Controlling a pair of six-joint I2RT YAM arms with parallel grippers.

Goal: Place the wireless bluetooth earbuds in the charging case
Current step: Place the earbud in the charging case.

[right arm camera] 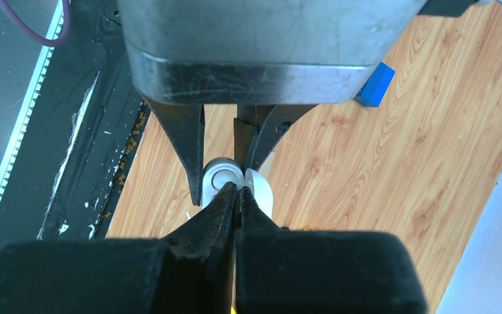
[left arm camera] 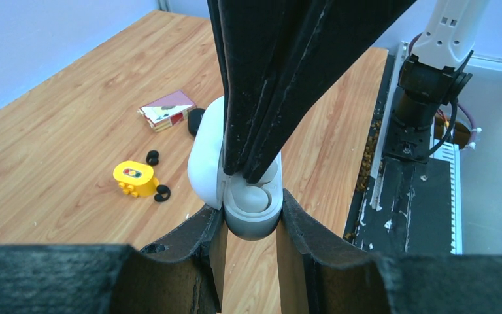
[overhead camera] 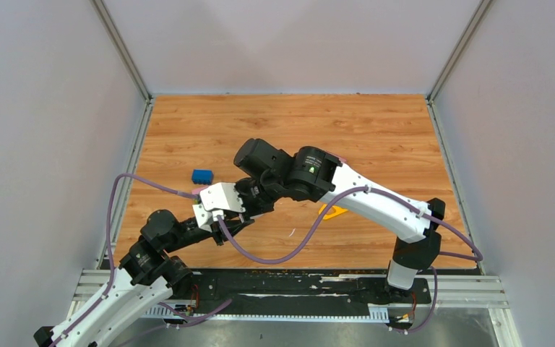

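- White and grey, the charging case [left arm camera: 251,227] was held over the wooden desk [left arm camera: 72,131]; the left claw [left arm camera: 250,210] had both fingers clamped on its lower body; its white lid [left arm camera: 204,157] stood open, to the left in the left wrist view
- Black fingers of the right claw [left arm camera: 253,175] came down from above, pressed together; their tips sat at the open mouth of the case, just over a rounded white earbud [left arm camera: 256,197] lying in the well; whether the tips pinched anything could not be told
- Yellow block [left arm camera: 135,178] lay on the desk apart from the case; one black earbud [left arm camera: 151,157] lay just behind it and a second black earbud [left arm camera: 162,193] just beside its right end; neither touched a claw
- Farther back, a small printed box [left arm camera: 168,109] lay flat on the desk
- Blue block [overhead camera: 202,176] sat on the desk left of the two claws in the top view; a yellow triangle [overhead camera: 332,211] showed partly under the right arm
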